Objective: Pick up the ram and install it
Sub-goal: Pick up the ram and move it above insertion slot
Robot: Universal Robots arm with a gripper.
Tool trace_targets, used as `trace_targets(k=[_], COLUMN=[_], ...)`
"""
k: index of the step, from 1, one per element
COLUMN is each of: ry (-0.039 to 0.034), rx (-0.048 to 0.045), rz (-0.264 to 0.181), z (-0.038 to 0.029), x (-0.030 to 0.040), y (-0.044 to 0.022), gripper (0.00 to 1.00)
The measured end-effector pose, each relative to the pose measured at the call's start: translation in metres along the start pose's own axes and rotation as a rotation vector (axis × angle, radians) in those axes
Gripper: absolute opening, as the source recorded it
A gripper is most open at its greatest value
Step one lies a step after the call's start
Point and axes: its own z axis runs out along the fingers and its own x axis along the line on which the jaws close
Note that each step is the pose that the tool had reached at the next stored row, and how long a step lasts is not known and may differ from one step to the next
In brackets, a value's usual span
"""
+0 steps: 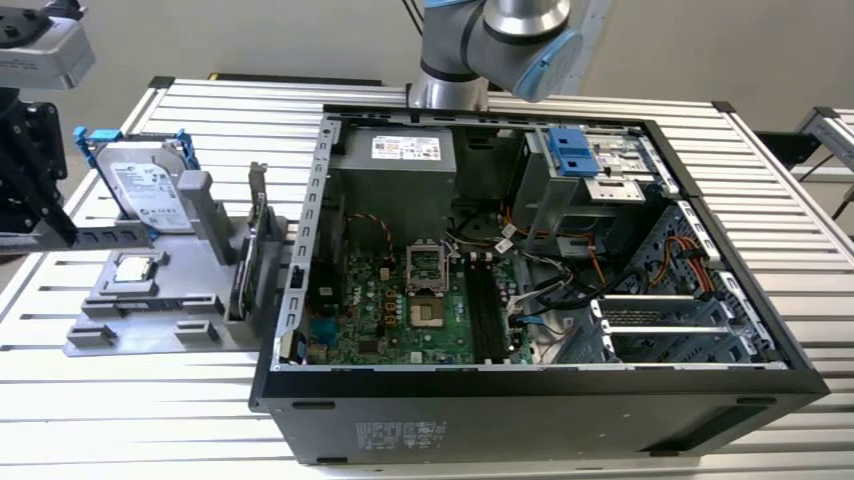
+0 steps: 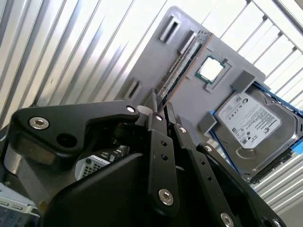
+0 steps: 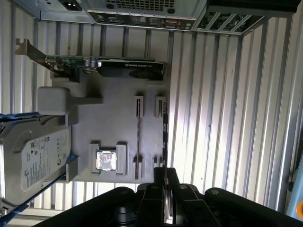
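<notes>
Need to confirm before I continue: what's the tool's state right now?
Tool: closed. It holds a ram stick, lifted above the gray holder.

You have two ram [image 3: 164,132] sticks, one hard drive [image 3: 33,156], one processor chip [image 3: 106,160] and one expansion card [image 3: 118,67], all but the held ram stick on one grey holder [image 3: 118,118]. One open computer case [image 1: 534,420] stands on one table [image 1: 134,420].
</notes>
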Motion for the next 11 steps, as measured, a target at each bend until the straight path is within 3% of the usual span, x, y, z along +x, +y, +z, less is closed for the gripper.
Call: trace_targets(k=[11], ry=[0.0001], rx=[-0.0001], rz=[0.000], z=[-0.0125], x=[0.0000], y=[-0.0002], gripper=[0.00])
